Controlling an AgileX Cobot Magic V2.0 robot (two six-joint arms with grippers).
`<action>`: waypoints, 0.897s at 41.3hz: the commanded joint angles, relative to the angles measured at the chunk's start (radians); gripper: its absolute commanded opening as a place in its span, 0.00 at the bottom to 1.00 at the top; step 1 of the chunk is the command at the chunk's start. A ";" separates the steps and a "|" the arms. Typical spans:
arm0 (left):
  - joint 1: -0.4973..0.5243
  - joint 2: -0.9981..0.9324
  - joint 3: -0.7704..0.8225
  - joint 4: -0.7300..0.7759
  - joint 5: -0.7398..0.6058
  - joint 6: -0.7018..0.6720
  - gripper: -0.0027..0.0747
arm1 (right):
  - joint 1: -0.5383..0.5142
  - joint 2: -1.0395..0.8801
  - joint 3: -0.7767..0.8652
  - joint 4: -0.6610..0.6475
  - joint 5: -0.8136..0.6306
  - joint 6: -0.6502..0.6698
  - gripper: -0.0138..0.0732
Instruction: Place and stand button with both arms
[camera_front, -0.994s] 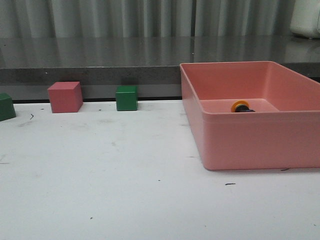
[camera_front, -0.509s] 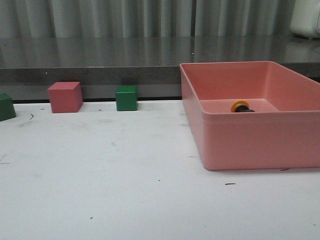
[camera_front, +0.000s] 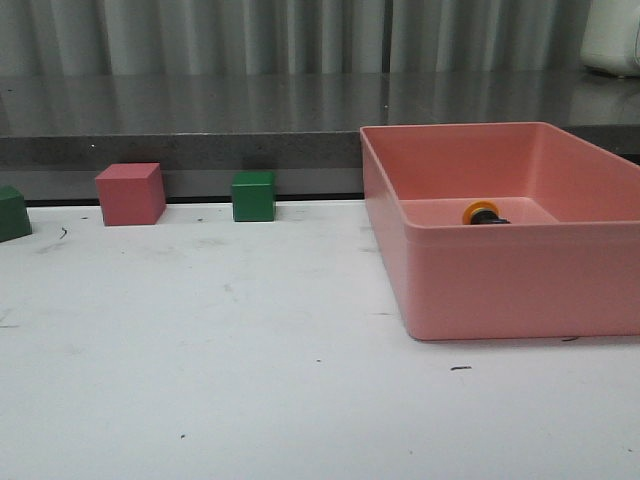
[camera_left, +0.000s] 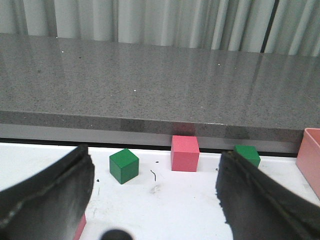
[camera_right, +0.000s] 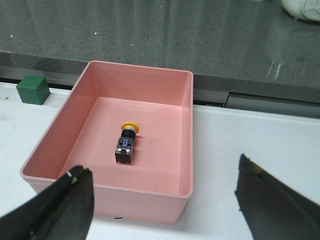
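The button (camera_right: 127, 142) lies on its side inside the pink bin (camera_right: 185, 120), its yellow cap toward the far wall and its blue and metal terminals toward me. In the front view only its yellow cap and a bit of black body (camera_front: 482, 214) show over the bin's near wall (camera_front: 520, 285). My right gripper (camera_right: 162, 187) is open and empty, hovering above the near side of the bin. My left gripper (camera_left: 154, 187) is open and empty above the white table, facing the cubes. Neither arm shows in the front view.
A pink cube (camera_front: 130, 193) and a green cube (camera_front: 253, 196) stand at the table's back edge, with another green cube (camera_front: 12, 213) at the far left. The left wrist view shows them too (camera_left: 184, 152) (camera_left: 123, 165) (camera_left: 247, 154). A grey counter (camera_front: 200, 110) runs behind.
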 joint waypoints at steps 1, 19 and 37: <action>0.001 0.014 -0.033 -0.004 -0.086 -0.006 0.67 | -0.005 0.067 -0.080 0.017 -0.006 -0.006 0.85; 0.001 0.014 -0.033 -0.004 -0.086 -0.006 0.67 | 0.120 0.517 -0.391 0.091 0.251 -0.034 0.85; 0.001 0.014 -0.033 -0.004 -0.086 -0.006 0.67 | 0.154 0.957 -0.621 0.088 0.321 -0.033 0.85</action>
